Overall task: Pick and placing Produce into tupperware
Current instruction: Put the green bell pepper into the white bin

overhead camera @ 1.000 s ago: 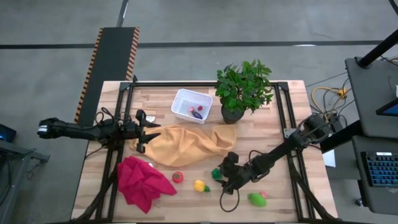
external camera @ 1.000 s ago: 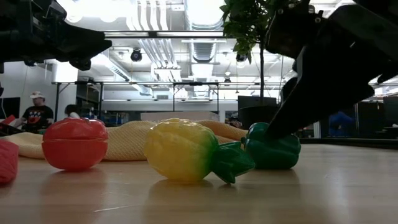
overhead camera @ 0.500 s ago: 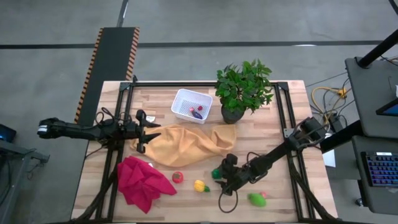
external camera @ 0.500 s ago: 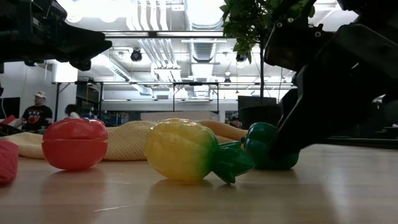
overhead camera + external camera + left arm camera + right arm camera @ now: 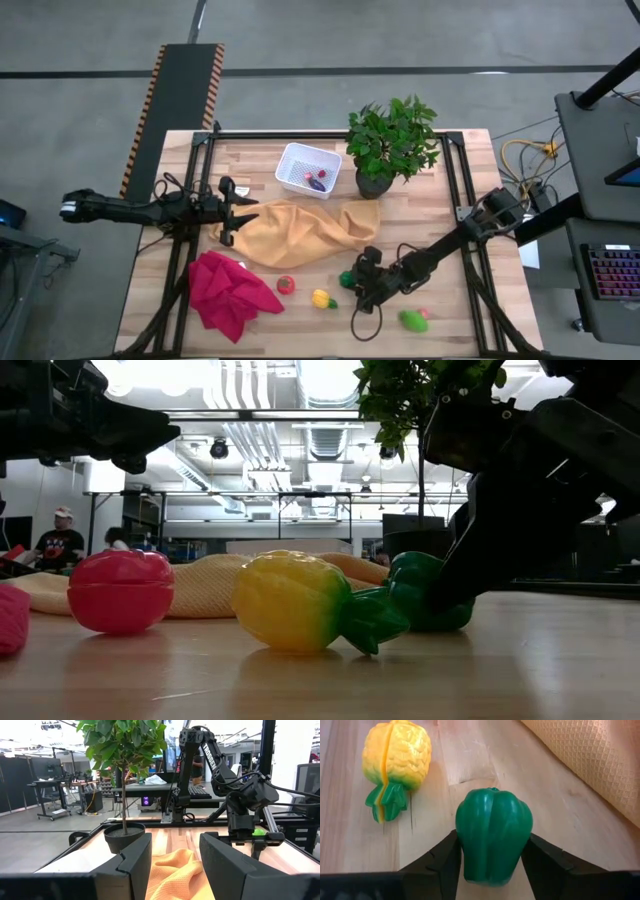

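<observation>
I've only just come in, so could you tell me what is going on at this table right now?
The right gripper is low on the table with its fingers against both sides of a green toy pepper, beside the yellow toy pineapple. The pepper is not lifted yet. The left gripper waits, open, at the edge of the orange cloth. The white bin by the potted plant already holds a couple of small pieces.

A grey concrete floor (image 5: 90, 40) crossed by dark seams surrounds the light wooden table (image 5: 460, 330), and a black ramp with hazard-striped edges (image 5: 185, 85) runs up to its far left corner. Beyond the table, white ceiling ducts (image 5: 245, 420) and bright overhead lights hang over dark workbenches (image 5: 55, 785), and a person in a cap (image 5: 60, 540) sits far off.
</observation>
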Robot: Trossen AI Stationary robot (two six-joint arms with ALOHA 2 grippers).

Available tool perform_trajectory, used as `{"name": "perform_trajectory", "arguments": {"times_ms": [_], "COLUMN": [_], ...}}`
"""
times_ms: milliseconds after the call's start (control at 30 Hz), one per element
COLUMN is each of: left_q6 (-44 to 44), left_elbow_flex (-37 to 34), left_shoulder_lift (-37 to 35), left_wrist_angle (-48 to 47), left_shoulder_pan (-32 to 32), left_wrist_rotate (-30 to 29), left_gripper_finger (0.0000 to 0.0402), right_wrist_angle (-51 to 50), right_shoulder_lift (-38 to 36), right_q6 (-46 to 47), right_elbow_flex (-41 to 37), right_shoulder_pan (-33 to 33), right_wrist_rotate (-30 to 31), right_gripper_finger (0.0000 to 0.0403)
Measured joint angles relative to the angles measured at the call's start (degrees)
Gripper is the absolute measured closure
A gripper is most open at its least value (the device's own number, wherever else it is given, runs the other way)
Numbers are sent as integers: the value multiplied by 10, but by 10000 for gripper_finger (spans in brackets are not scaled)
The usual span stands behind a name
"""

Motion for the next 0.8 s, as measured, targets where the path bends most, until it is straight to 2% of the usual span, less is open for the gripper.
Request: {"name": "perform_trajectory", "arguments": {"times_ms": [367,667,800], "left_q6": [0,0,0], "left_elbow_flex": [0,0,0], "left_shoulder_lift": [0,0,0], "left_wrist_angle": [0,1,3], "left_shoulder_pan": [0,0,0], "left_wrist_rotate": [0,0,0], "left_gripper_finger": [249,249,249], "right_wrist_angle": [0,-1,0], "right_shoulder_lift": [-4,-21,-24], "right_q6": [-26,-129,-182], "right_elbow_flex": [11,44,68], "right_shoulder_pan": [-6,-40,-71], "right_wrist_rotate": [4,103,122], "right_gripper_finger": [226,227,227]}}
